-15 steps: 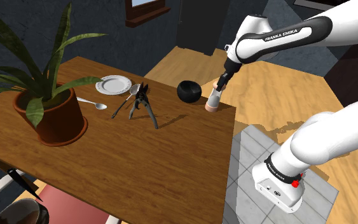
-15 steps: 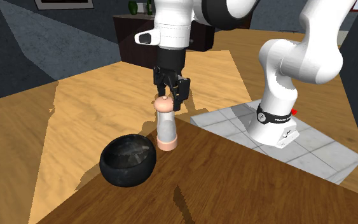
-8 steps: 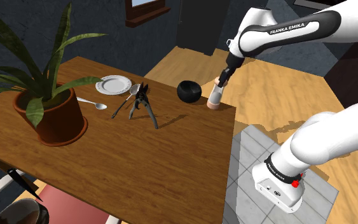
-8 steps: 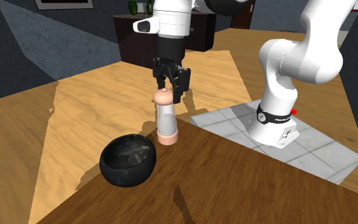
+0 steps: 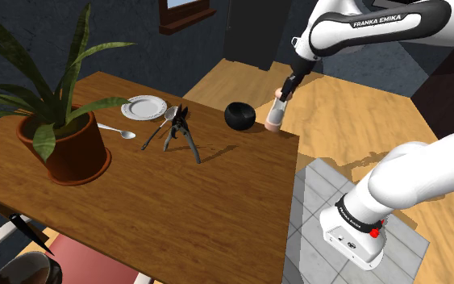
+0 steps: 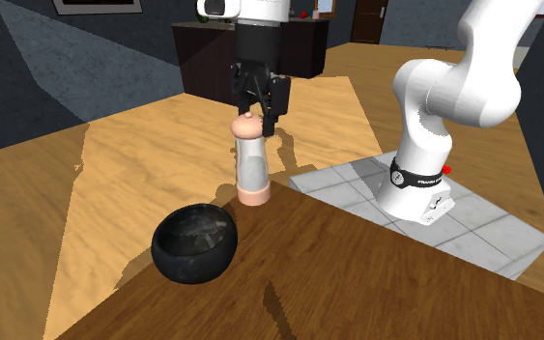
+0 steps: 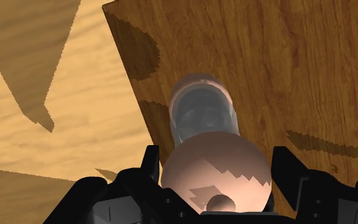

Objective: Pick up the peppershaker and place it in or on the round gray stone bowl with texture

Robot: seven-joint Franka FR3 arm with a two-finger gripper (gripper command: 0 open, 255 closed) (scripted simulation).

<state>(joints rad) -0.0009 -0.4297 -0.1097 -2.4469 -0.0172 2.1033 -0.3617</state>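
Observation:
The pepper shaker (image 6: 251,162) has a clear glass body with a pale pink base and knob. It hangs just above the table corner, lifted off the wood. My black gripper (image 6: 256,108) is shut on its pink knob (image 7: 217,172), with the shaker (image 7: 203,114) pointing down at the table edge. In the shoulder view the shaker (image 5: 276,111) hangs under the gripper (image 5: 285,90), just right of the bowl. The dark round bowl (image 6: 194,242) stands on the table, below and left of the shaker in the second exterior view; the bowl (image 5: 239,115) is empty.
A white plate (image 5: 143,106), a spoon (image 5: 118,130) and dark utensils (image 5: 178,129) lie mid-table. A potted plant (image 5: 65,144) stands at the shoulder view's left. The table edge (image 5: 292,161) drops to wooden floor. The robot's base (image 6: 420,184) stands on grey tiles.
The gripper has risen with the pepper shaker in it. The shaker has come off the table and now hangs a little above the corner.

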